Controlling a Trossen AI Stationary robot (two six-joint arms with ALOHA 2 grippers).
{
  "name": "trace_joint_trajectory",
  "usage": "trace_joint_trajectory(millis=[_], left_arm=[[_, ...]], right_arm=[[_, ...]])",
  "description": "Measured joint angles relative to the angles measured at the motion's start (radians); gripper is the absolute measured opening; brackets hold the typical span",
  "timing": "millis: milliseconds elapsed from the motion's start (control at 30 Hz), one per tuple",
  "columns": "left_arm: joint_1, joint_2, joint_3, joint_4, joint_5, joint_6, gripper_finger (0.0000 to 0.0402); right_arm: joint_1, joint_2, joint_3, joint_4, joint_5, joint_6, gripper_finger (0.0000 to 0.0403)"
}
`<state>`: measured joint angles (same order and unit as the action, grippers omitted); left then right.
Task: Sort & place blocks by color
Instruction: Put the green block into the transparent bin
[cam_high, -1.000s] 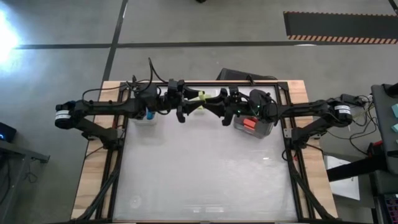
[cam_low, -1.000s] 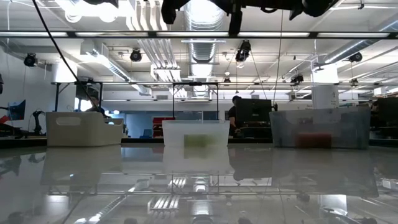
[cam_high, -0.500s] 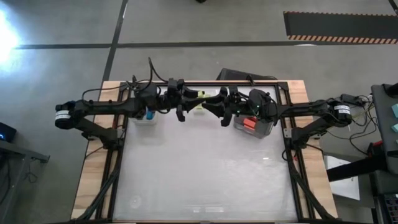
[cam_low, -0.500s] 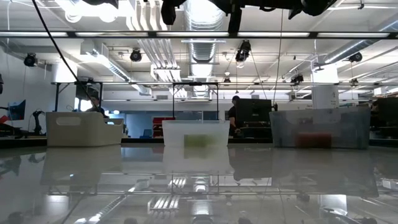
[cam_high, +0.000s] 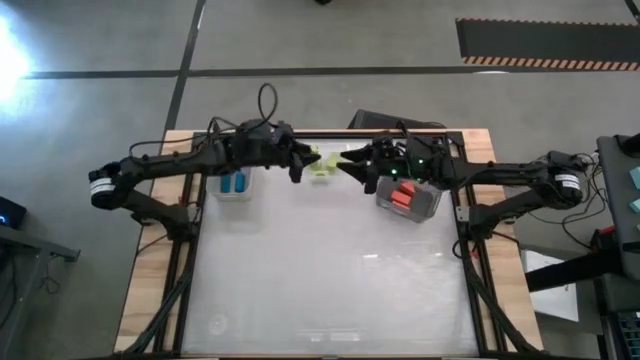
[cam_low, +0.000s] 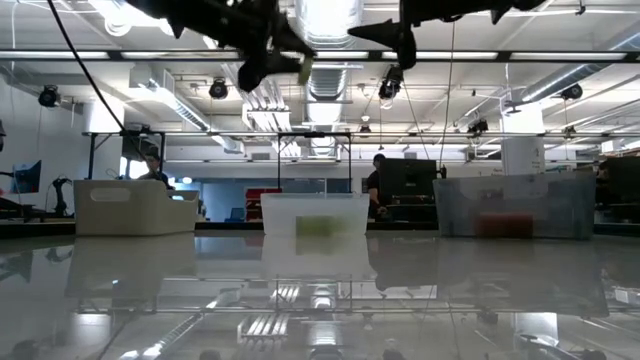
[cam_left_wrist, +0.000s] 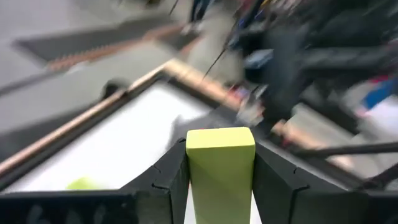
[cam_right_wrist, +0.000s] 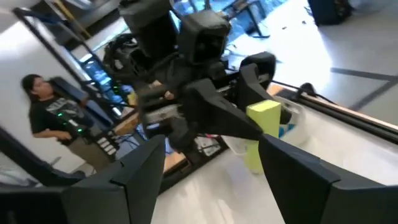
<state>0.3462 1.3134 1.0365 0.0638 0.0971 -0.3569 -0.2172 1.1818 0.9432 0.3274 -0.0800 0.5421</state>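
My left gripper (cam_left_wrist: 221, 155) is shut on a yellow-green block (cam_left_wrist: 221, 168), high above the table near its far edge (cam_high: 300, 162). My right gripper (cam_right_wrist: 211, 165) stands open just to the right of it (cam_high: 350, 166), facing the block (cam_right_wrist: 264, 130) with nothing between its fingers. More yellow-green blocks (cam_low: 320, 228) lie in the clear middle bin (cam_low: 315, 212). Blue blocks (cam_high: 233, 183) lie in the left bin, and red-orange blocks (cam_high: 402, 197) in the right bin. My left gripper pinches the yellow-green block by two opposite side faces (cam_left_wrist: 189, 171), one finger on each. The fingers come nearly level from the table's left. The block's end face (cam_left_wrist: 221, 138) stands out between the fingertips. It is lifted clear, above the middle bin.
Three bins stand in a row along the far edge: a white one (cam_low: 135, 207) at the left, the clear one in the middle and a grey one (cam_low: 515, 205) at the right. The table's near part (cam_high: 330, 280) is bare. A person (cam_right_wrist: 56, 118) stands beyond the table.
Both grippers have swung toward the far edge, the left one tipping down from about level, and have come lower in the low view. My right gripper has drawn back from the yellow-green block, which stays in my left gripper.
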Motion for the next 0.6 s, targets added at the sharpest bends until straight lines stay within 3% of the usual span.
trace_joint_trajectory(millis=[267,600], left_arm=[[0.159,0.08,0.09,-0.4,-0.029,-0.03,0.0118],[0.19,0.365,0.5,-0.837,-0.106,0.039,0.0118]], right_arm=[[-0.002,-0.109,0.0,-0.129,0.039,0.013,0.0228],[-0.002,-0.149,0.0,-0.15,0.056,0.037,0.0226]])
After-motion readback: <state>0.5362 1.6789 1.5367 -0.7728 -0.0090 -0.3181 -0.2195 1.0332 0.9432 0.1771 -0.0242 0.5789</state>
